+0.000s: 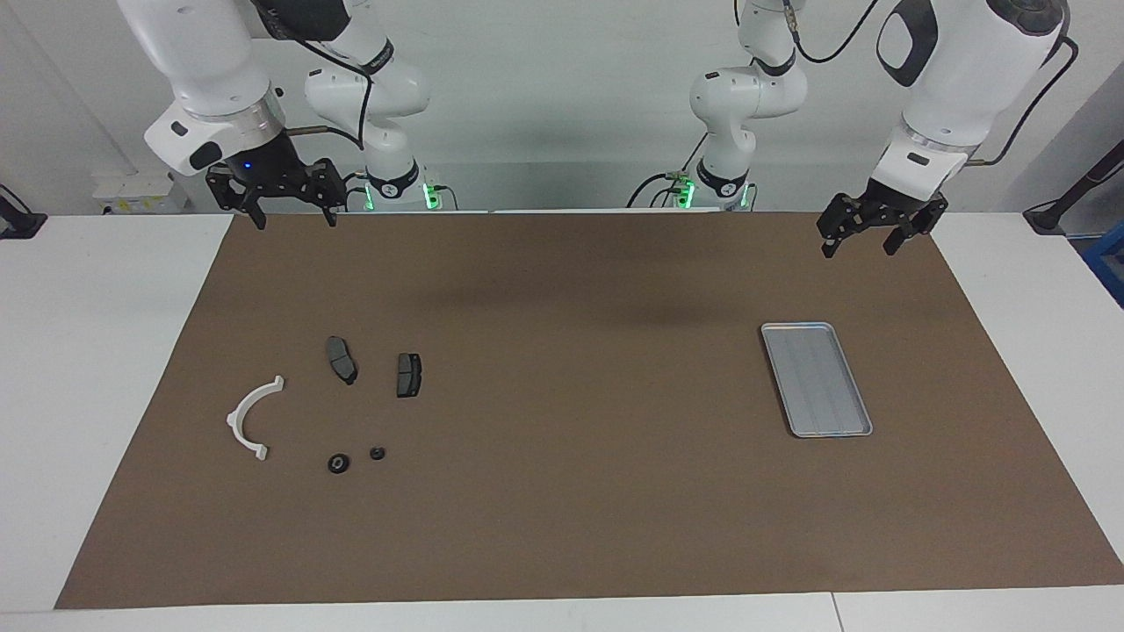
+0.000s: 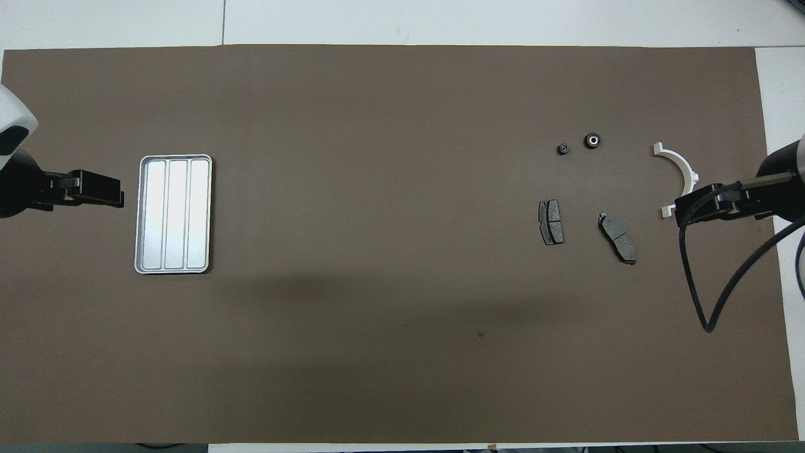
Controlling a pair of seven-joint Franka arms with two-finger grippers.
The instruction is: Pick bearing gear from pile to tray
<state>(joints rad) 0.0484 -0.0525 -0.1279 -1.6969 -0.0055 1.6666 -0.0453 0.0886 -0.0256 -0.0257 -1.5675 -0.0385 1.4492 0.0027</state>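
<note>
The pile lies toward the right arm's end of the mat: a white half-ring bracket [image 1: 255, 417] [image 2: 679, 167], two dark brake-pad plates [image 1: 341, 358] [image 1: 408, 374] and two tiny black round pieces [image 1: 338, 463] [image 1: 377, 453]. The larger round piece [image 2: 592, 139] has a pale centre. I cannot tell which of the two is the bearing gear. The silver tray [image 1: 817, 377] [image 2: 173, 214] sits empty toward the left arm's end. My right gripper [image 1: 295, 217] [image 2: 704, 204] hangs open, high over the mat's right end. My left gripper [image 1: 861, 246] [image 2: 100, 189] hangs open, raised beside the tray.
A brown mat [image 1: 562, 491] covers most of the white table [image 1: 88, 351]. A black cable [image 2: 698, 270] loops down from the right arm over the mat, near the plates.
</note>
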